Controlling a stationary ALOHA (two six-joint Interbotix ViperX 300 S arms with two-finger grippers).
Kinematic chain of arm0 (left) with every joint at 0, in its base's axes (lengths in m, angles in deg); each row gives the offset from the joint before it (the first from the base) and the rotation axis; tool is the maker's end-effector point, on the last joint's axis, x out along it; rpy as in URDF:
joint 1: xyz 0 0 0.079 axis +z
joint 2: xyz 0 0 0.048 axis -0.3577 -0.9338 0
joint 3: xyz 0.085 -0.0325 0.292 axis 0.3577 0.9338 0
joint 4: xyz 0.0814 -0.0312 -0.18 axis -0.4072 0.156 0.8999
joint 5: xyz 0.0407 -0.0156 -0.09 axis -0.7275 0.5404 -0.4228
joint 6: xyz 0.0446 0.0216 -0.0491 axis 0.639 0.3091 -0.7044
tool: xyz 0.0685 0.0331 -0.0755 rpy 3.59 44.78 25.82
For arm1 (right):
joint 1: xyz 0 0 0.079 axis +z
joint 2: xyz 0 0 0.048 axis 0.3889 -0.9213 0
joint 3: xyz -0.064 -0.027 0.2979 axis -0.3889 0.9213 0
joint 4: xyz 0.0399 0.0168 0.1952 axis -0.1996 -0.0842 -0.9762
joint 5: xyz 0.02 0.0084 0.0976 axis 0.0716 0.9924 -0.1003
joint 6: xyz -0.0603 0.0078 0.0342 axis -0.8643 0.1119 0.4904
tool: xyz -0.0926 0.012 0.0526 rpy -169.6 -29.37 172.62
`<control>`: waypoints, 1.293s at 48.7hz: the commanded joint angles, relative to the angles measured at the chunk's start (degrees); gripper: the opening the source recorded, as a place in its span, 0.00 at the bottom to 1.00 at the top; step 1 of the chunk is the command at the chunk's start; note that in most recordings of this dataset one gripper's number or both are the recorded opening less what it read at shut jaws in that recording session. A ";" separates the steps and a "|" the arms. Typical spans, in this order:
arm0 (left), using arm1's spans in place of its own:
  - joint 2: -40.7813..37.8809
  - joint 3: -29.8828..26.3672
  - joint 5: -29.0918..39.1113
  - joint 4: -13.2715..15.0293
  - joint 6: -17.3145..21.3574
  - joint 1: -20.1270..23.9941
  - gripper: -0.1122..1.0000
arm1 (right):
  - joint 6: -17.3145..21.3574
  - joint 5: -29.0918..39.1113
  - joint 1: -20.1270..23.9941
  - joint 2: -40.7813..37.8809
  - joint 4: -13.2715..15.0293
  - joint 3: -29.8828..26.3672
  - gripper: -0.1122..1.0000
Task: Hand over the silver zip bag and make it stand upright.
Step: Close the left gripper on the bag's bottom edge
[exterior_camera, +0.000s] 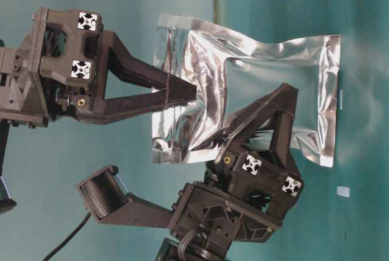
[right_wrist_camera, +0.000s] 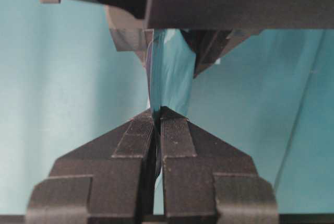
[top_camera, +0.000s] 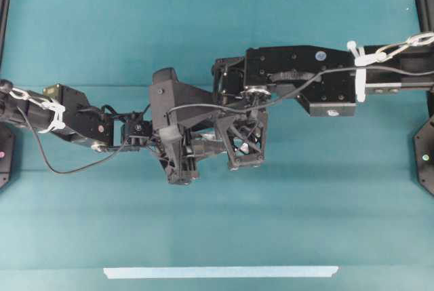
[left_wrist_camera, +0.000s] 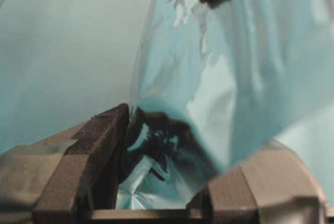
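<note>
The silver zip bag point(exterior_camera: 267, 72) hangs in the air, a crinkly foil pouch with flat sealed edges. My right gripper point(exterior_camera: 193, 90) is shut on one edge of it, and in the right wrist view the pads point(right_wrist_camera: 175, 130) press a thin strip of foil point(right_wrist_camera: 169, 72). My left gripper point(exterior_camera: 284, 90) reaches across the bag from the other side. Its jaws stand partly apart in the left wrist view, around crumpled foil point(left_wrist_camera: 172, 145), and the left pad point(left_wrist_camera: 112, 145) touches the bag. In the overhead view the arms hide the bag.
A long pale tape strip point(top_camera: 220, 272) lies near the front edge of the teal table point(top_camera: 102, 223). A tiny white scrap point(exterior_camera: 343, 191) lies on the cloth beyond the bag. Both arms meet over the table's middle.
</note>
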 commanded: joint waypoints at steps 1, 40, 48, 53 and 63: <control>0.26 -0.18 -0.09 -0.09 0.09 -0.18 0.39 | 0.62 -0.18 0.62 0.53 -0.18 -0.44 0.11; 0.53 0.70 0.00 -0.09 2.29 -0.35 0.39 | 2.29 -0.97 1.67 0.53 -0.26 -0.35 0.28; 0.44 0.35 1.14 0.00 2.90 -0.35 0.36 | 3.60 -0.97 1.67 0.53 -0.18 -0.35 0.72; 0.44 0.35 1.23 -0.09 2.99 -0.35 0.35 | 3.78 -1.14 1.93 0.53 -0.18 -0.35 0.90; 0.44 0.35 1.23 -0.09 3.16 -0.35 0.35 | 5.27 -1.05 2.11 1.41 -0.18 -0.18 0.88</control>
